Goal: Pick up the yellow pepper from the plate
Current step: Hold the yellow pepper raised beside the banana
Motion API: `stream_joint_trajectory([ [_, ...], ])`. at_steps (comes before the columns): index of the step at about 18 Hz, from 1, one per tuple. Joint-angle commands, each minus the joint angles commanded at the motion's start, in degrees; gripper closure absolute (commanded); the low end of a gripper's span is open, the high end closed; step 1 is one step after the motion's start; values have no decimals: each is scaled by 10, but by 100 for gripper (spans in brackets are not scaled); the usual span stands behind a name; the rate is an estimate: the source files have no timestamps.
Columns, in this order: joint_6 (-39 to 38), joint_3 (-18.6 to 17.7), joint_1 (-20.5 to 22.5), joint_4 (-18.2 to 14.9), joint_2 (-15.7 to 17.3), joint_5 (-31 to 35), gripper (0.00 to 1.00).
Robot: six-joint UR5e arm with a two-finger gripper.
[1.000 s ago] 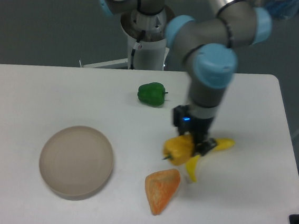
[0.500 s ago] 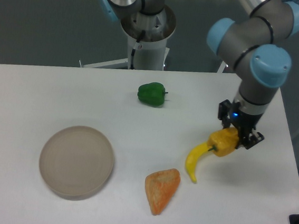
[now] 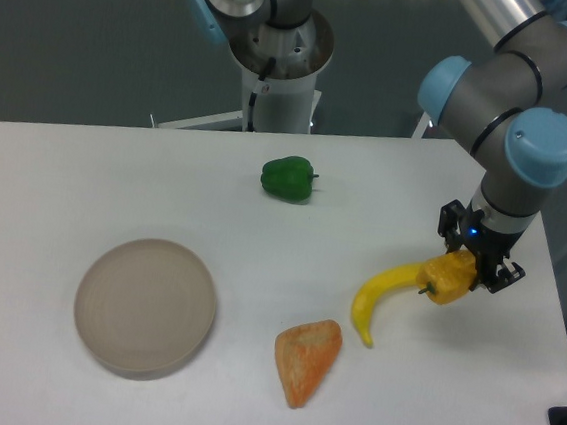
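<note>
The yellow pepper [image 3: 448, 280] is small, blocky and yellow-orange. It sits between my gripper's fingers at the right side of the table, well above the surface, just right of the banana's upper end. My gripper [image 3: 470, 274] is shut on the pepper and points down. The beige-grey plate [image 3: 145, 306] lies at the front left, far from the gripper, with nothing on it.
A curved yellow banana [image 3: 380, 297] lies just left of the held pepper. An orange wedge-shaped toy [image 3: 306, 359] lies at the front centre. A green pepper [image 3: 288, 178] sits at the back centre. The table's right edge is close to the gripper.
My gripper has carried the yellow pepper from the table's middle to the right, past the banana, and now holds it near the right edge.
</note>
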Motion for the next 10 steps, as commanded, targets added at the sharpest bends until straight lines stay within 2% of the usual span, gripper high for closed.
stream_joint_trajectory([
  [10,1,4,-5,-2,2,12,77],
])
